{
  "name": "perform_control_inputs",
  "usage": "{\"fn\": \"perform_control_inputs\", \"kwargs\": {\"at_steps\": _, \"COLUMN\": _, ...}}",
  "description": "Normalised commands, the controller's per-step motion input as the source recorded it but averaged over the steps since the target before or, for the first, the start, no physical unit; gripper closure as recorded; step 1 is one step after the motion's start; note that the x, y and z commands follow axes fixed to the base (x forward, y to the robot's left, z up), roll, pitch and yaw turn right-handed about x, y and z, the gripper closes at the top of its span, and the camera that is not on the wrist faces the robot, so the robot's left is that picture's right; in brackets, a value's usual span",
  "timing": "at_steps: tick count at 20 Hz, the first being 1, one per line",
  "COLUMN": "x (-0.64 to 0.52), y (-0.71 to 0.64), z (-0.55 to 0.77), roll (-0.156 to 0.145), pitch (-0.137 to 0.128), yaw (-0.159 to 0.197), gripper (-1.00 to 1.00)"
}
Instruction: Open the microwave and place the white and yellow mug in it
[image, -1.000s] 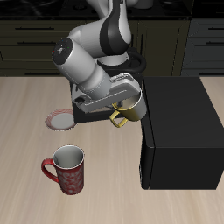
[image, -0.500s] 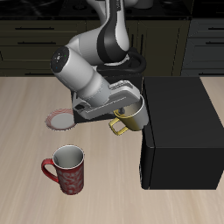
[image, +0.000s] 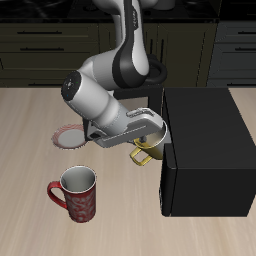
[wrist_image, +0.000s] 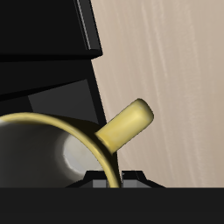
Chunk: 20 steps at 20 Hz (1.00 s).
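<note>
mug (image: 148, 146) is held in our gripper (image: 152, 131), which is closed on its rim, and it hangs above the table (image: 30, 140) right at the open front of the microwave (image: 205, 150). its yellow handle (image: 139, 156) points away from the microwave, toward the table's front. in the wrist view we see the pale inside of the mug and the handle sticking out over the light table, with the dark microwave body just beside it.

we judge that the step in hand is to carry the mug into the cavity. the door is not clear in these pictures, but a dark panel stands behind the mug, and we think this is the door swung open. to do this step well, we should keep the mug upright and level, move it sideways into the opening, and keep the rim under the top edge of the cavity. the arm is bent close to the door, so we should go slowly and watch that the wrist does not push it.

red mug (image: 77, 192) stands well apart, nearer the front edge, and a small plate (image: 70, 135) lies behind it.
</note>
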Motion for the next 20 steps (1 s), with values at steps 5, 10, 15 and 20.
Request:
{"fn": "perform_control_inputs", "kwargs": {"at_steps": 5, "x": 0.04, "y": 0.22, "z": -0.31, "roll": 0.049, "pitch": 0.033, "yaw": -0.034, "gripper": 1.00}}
{"fn": "perform_control_inputs", "kwargs": {"at_steps": 10, "x": -0.07, "y": 0.24, "z": -0.20, "roll": 0.048, "pitch": 0.030, "yaw": -0.015, "gripper": 1.00}}
{"fn": "perform_control_inputs", "kwargs": {"at_steps": 15, "x": -0.12, "y": 0.39, "z": -0.23, "roll": 0.089, "pitch": 0.034, "yaw": -0.040, "gripper": 1.00}}
{"fn": "perform_control_inputs", "kwargs": {"at_steps": 20, "x": -0.13, "y": 0.38, "z": -0.11, "roll": 0.069, "pitch": 0.023, "yaw": 0.008, "gripper": 1.00}}
